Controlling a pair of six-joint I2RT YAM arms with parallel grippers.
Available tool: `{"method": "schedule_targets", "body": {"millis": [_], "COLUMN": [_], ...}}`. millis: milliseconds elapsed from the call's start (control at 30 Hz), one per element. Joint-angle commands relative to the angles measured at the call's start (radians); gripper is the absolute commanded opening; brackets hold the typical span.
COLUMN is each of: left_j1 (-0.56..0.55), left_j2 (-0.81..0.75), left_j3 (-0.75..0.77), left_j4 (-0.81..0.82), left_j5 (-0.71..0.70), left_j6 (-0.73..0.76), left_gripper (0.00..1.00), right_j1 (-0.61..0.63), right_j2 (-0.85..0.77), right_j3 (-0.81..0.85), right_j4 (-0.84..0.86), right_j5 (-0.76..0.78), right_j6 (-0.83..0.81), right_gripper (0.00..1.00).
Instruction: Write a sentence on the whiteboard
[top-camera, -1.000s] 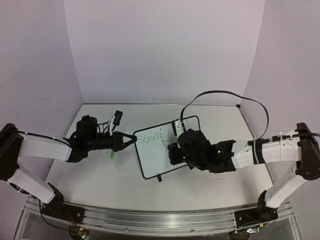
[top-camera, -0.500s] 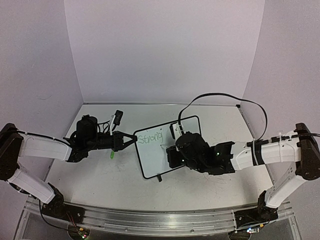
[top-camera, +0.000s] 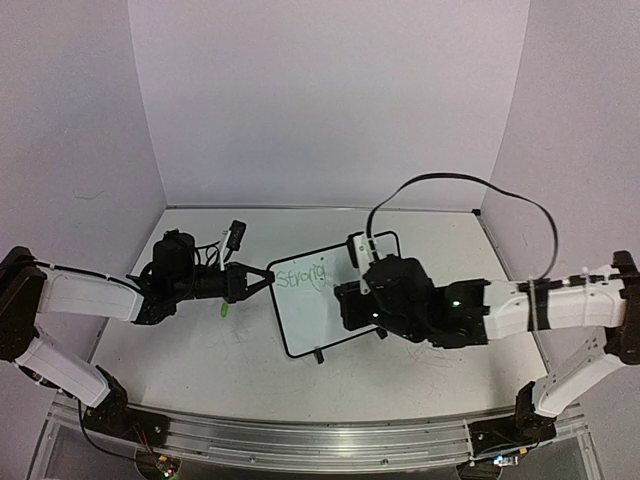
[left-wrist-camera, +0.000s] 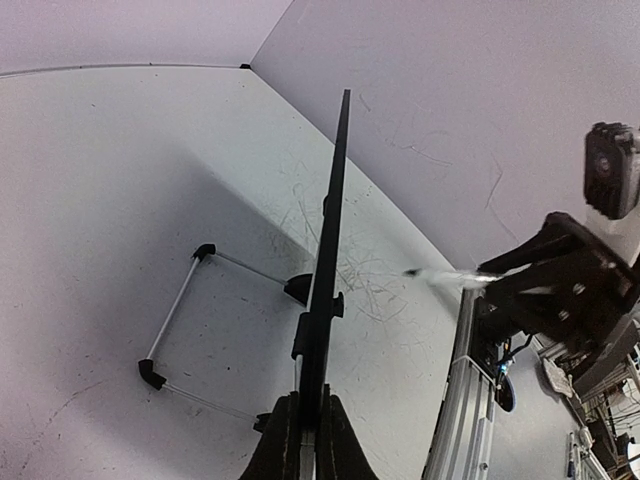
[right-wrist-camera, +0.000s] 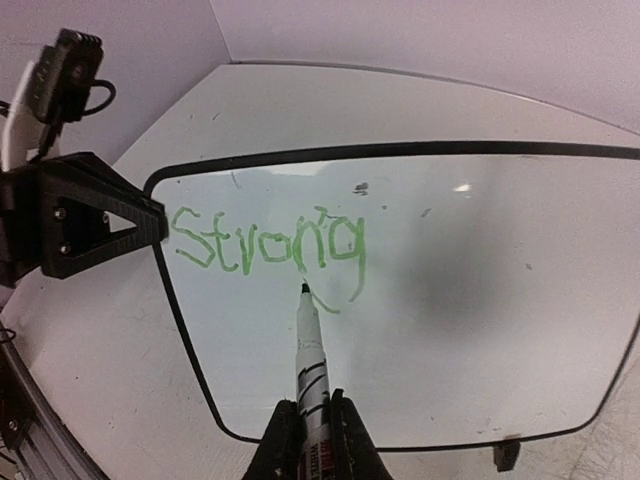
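The whiteboard (top-camera: 305, 315) stands tilted in the middle of the table, and the wrist view shows it edge-on (left-wrist-camera: 333, 230). My left gripper (top-camera: 266, 278) (left-wrist-camera: 308, 430) is shut on its left edge. Green letters of the sentence (right-wrist-camera: 265, 243) read "Strong" near the board's (right-wrist-camera: 480, 300) top left. My right gripper (right-wrist-camera: 310, 425) is shut on a white marker (right-wrist-camera: 309, 345), its tip just below the letters "n" and "g", at or just above the surface. From above, the right gripper (top-camera: 345, 302) hangs over the board's right half and hides the marker.
A small green piece (top-camera: 224, 308) lies on the table under the left gripper. A wire stand with black ends (left-wrist-camera: 175, 315) sits behind the board. A black cable (top-camera: 450, 182) arches over the right arm. The metal rail (top-camera: 320, 435) runs along the near edge.
My right gripper shifted slightly left over the board and then back right, and its cable loop rose. The left gripper and the board stayed put.
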Motion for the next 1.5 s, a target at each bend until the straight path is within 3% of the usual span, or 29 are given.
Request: {"method": "schedule_targets", "body": {"millis": [0, 267, 833, 1200, 1467], "left_j1": [0.005, 0.005, 0.005, 0.005, 0.005], "left_j2": [-0.009, -0.014, 0.011, 0.022, 0.019], "left_j3": [0.031, 0.035, 0.059, 0.059, 0.054], "left_j4": [0.025, 0.02, 0.006, 0.005, 0.001], "left_j5": [0.002, -0.006, -0.027, -0.034, -0.033], "left_j6": [0.007, 0.002, 0.006, 0.013, 0.024], "left_gripper": [0.0, 0.0, 0.14, 0.01, 0.0], "right_j1": [-0.023, -0.065, -0.064, -0.065, -0.065], "right_j2": [-0.279, -0.309, -0.28, -0.259, -0.242], "right_j3": [-0.15, -0.164, -0.151, -0.137, -0.135], "right_j4": [-0.014, -0.023, -0.023, -0.023, -0.023], "right_j5": [0.082, 0.056, 0.035, 0.01, 0.001], "right_j6": [-0.03, -0.08, -0.129, -0.153, -0.152], "right_gripper": [0.0, 0.0, 0.0, 0.0, 0.0]}}
